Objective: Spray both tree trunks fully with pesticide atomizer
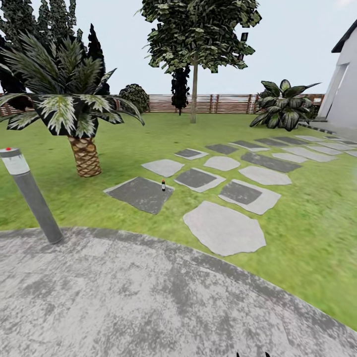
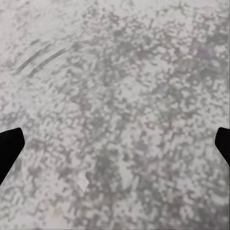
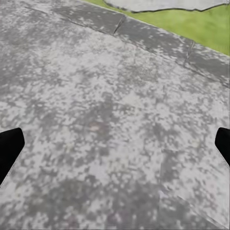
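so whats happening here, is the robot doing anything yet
Nothing is being handled yet. The robot stands on grey paving at the lawn's edge, both tools open over bare ground: left tool, right tool. A small dark bottle, likely the atomizer, stands on a stepping stone ahead; a tree rises by the fence.

Palm (image 1: pixel 82 144), leaning grey bollard (image 1: pixel 32 196)

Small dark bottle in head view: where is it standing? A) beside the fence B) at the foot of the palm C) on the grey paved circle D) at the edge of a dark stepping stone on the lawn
D: the small dark bottle stands upright at the right edge of the dark stepping stone, out on the lawn beyond the paved circle.
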Motion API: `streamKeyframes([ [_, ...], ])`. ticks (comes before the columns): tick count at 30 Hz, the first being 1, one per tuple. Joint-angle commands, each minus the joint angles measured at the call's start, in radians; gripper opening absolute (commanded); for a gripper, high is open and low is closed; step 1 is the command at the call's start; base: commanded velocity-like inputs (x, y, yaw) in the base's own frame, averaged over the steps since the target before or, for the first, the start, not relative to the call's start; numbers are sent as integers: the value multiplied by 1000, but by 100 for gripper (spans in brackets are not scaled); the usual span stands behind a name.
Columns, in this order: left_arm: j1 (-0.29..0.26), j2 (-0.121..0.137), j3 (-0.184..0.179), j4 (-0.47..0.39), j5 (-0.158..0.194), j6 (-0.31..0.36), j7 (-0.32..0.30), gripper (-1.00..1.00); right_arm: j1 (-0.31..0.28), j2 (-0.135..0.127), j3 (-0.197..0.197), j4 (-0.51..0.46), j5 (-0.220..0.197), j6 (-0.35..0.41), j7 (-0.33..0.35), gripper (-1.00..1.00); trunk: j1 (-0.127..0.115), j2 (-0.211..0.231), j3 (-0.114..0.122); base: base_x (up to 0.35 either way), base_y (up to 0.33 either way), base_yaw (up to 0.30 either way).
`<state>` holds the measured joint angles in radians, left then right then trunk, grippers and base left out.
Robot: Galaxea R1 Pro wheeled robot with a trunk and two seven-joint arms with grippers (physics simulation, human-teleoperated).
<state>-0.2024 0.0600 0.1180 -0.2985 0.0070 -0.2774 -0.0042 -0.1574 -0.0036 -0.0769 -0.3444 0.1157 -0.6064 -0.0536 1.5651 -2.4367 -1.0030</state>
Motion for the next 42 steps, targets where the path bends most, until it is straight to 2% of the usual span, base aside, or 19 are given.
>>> streamKeyframes([
  [1,0,0,2,1,1,-3,0,100,-1,0,-4,1,11,-3,-5,100,0,0,-1,339,0,0],
  [42,0,0,2,1,1,-3,0,100,0,1,-6,1,9,-5,-6,100,0,0,-1,339,0,0],
])
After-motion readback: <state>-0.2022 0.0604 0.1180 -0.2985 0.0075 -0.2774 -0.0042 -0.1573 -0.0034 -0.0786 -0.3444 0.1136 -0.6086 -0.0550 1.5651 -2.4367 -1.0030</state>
